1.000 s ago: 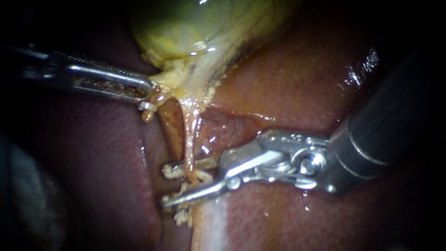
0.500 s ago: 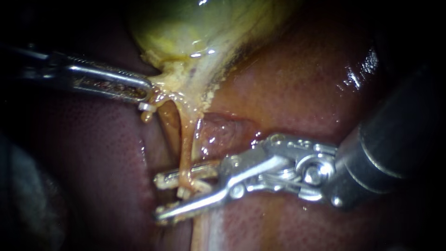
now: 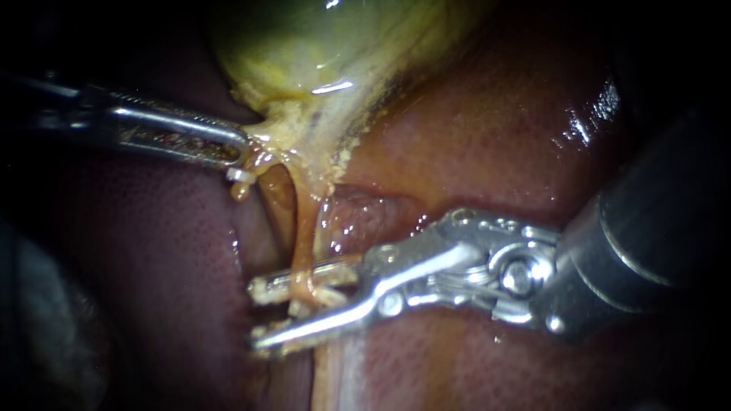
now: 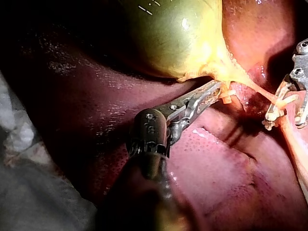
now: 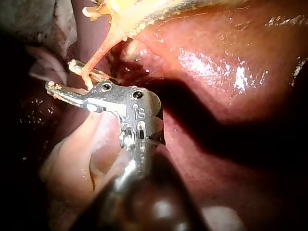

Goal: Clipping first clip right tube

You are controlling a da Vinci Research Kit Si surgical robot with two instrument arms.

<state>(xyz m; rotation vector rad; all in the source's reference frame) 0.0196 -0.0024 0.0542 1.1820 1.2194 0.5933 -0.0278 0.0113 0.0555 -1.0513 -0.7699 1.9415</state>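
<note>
Your right instrument [image 3: 259, 316] holds its jaws apart with a clear gap, straddling the right tube [image 3: 303, 243], which hangs from the gallbladder [image 3: 304, 46] and runs down between them over the liver [image 3: 472, 137]. Your left instrument [image 3: 242, 156] has its jaws clamped on the gallbladder's pale lower edge, just beside that tube's upper end

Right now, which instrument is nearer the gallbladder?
Left. The left instrument grips the lower edge of the gallbladder; the right instrument, jaws open, straddles the tube farther down.
</note>
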